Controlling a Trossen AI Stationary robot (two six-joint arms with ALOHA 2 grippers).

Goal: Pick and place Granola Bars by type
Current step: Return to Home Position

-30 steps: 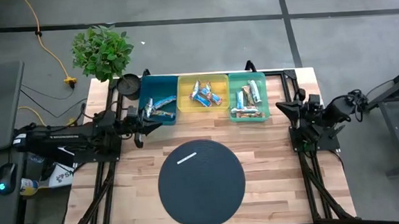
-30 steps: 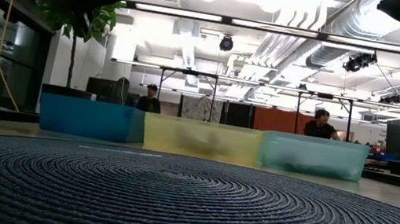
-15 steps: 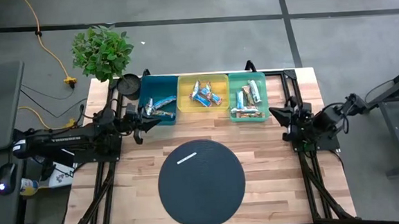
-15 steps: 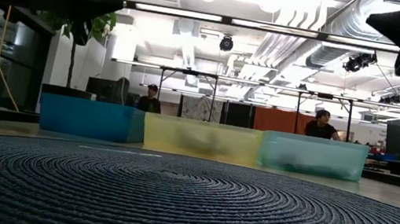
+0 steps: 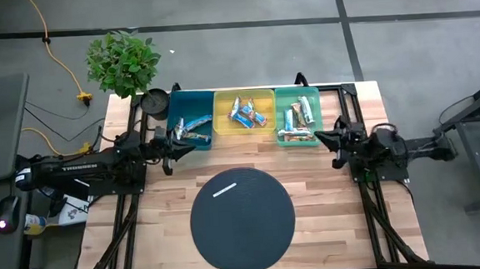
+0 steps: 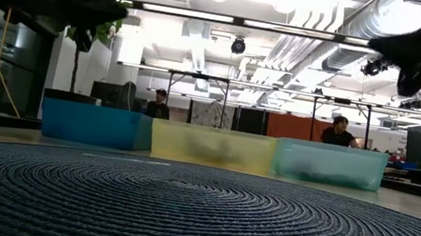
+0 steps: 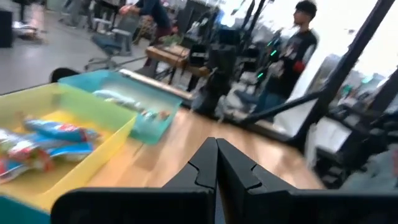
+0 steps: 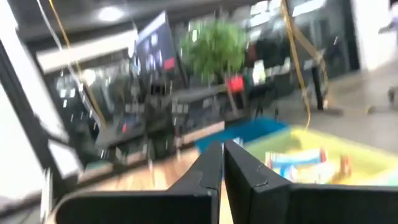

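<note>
Right gripper (image 5: 330, 139) moved leftward; Granola Bars (image 5: 247, 113) lie askew.

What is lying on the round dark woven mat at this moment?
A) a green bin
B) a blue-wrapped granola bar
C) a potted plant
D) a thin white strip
D: the high view shows only a thin white strip lying on the round dark woven mat, and nothing else rests on it.

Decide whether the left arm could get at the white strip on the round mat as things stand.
Probably yes. The white strip lies alone on the round mat, with bare table between it and the left arm. Its shut jaws would need opening first.
</note>
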